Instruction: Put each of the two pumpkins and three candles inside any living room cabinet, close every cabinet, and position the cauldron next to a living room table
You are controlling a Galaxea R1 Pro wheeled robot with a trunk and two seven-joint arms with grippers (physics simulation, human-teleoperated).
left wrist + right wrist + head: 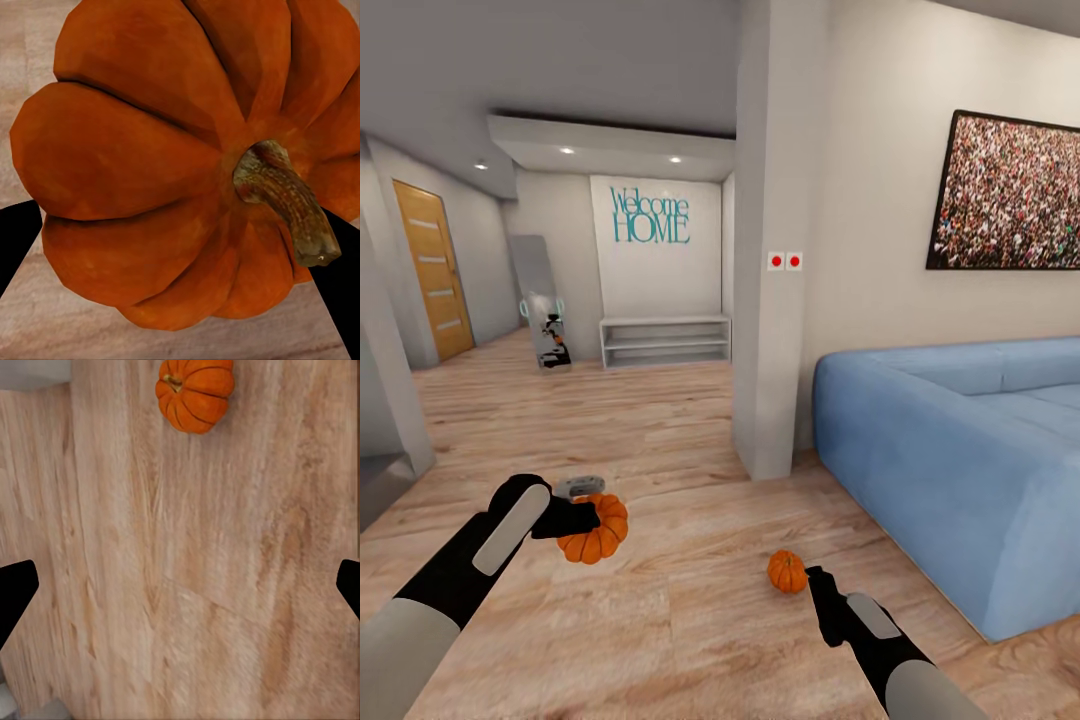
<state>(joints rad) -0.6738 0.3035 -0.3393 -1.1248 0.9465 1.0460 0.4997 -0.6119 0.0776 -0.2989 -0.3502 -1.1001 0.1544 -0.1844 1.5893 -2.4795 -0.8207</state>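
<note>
Gripping item one: left claw (582, 520), lower left of the head frame, clamped on the larger pumpkin (594, 529), which crowds its wrist camera (172, 165) stem-side. Risk: the ribbed, rounded skin may slip from the hold during travel, dropping to the wood floor (680, 620).

Item two: right claw (820, 590), lower right, fingers apart and empty; the second pumpkin (787, 571) sits on the floor just beside its tip (194, 393). Risk: a nudge would roll it away.
</note>
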